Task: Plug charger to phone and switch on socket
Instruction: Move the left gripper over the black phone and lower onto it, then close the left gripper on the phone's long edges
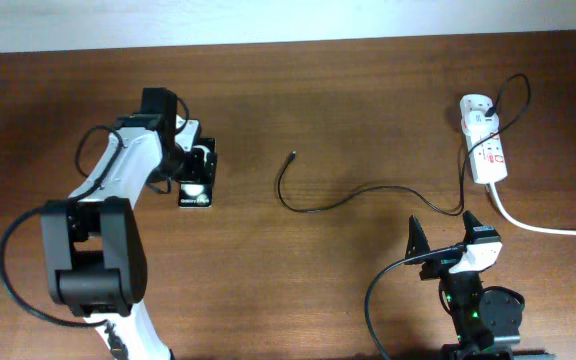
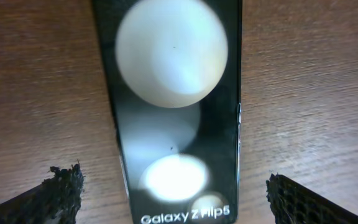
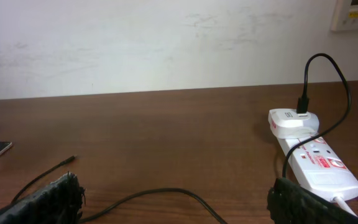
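- The left gripper (image 2: 179, 202) hung over the phone (image 2: 176, 112), jaws wide, with a fingertip (image 2: 61, 190) on each side and neither touching it.
- The phone lay flat on the table (image 1: 368, 80), left of centre, with its "Galaxy" text at the end farthest from the wrist camera.
- The right gripper (image 1: 445, 232) was also wide open and held nothing, near the front edge on the right.
- The charger (image 1: 348, 198) lay loose across the middle. Its plug tip was free and well apart from the phone, and its other end was at the adapter (image 1: 475, 105).
- The socket (image 1: 488, 150) lay at the far right, its white cord (image 1: 543, 228) trailing off to the right.
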`<action>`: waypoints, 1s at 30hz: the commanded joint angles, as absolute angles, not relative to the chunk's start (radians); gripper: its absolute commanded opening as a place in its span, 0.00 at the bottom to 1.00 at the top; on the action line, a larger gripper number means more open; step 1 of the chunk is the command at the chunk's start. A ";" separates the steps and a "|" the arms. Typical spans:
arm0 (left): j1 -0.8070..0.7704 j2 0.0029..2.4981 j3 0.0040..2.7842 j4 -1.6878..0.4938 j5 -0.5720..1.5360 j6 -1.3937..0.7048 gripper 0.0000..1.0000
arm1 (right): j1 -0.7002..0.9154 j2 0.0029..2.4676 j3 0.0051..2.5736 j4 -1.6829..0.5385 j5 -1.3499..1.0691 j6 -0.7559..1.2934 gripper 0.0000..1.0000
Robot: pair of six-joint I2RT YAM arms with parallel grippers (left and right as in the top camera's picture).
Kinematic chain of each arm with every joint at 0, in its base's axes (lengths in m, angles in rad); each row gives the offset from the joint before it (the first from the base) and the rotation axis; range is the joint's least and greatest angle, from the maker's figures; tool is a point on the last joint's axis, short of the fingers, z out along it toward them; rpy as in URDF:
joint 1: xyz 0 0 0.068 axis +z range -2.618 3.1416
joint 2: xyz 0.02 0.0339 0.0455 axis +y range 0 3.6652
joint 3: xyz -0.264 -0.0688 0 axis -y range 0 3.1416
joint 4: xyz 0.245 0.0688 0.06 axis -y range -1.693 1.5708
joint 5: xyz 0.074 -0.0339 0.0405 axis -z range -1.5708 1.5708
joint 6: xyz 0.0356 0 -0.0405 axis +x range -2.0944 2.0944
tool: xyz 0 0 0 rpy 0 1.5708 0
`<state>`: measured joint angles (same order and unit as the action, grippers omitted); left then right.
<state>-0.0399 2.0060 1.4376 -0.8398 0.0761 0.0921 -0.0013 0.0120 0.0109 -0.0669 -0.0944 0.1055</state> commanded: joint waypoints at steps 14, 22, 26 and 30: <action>-0.094 2.067 1.452 -0.769 -0.081 -0.142 0.99 | -0.006 0.004 0.006 -0.071 -0.101 0.112 0.99; -0.107 2.067 1.452 -0.768 -0.018 -0.142 0.99 | -0.006 0.004 0.006 -0.072 -0.101 0.112 0.99; -0.112 2.067 1.452 -0.768 -0.019 -0.142 1.00 | -0.006 0.004 0.006 -0.072 -0.101 0.112 0.99; -0.112 2.072 1.452 -0.759 -0.023 -0.142 0.97 | -0.006 0.004 0.006 -0.072 -0.101 0.112 0.99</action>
<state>-0.1120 2.0537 1.4376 -0.7689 -0.0330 -0.1287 -0.0013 0.0120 0.0109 -0.0669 -0.0944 0.1051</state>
